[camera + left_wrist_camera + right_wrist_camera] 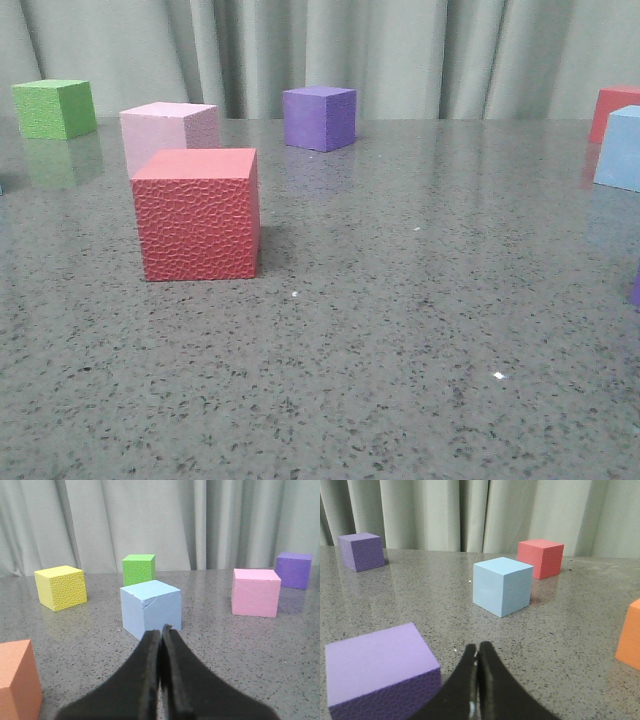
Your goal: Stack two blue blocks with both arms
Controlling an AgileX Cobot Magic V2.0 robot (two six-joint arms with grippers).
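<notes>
Each blue block sat at twelve o'clock ahead of its tool: left block (150, 608) just beyond the pinched-together left tool (160, 632); right block (502, 585) farther from the equally narrow right tool (477, 649).

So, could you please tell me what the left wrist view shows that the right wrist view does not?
Only the left wrist view shows the yellow cube, the green cube, the pink cube and the shut left hand. Only the right wrist view shows the red cube, a near purple cube and the shut right hand. Both show a pale blue block ahead of the hand, though likely not the same one, and an orange cube at the edge.
</notes>
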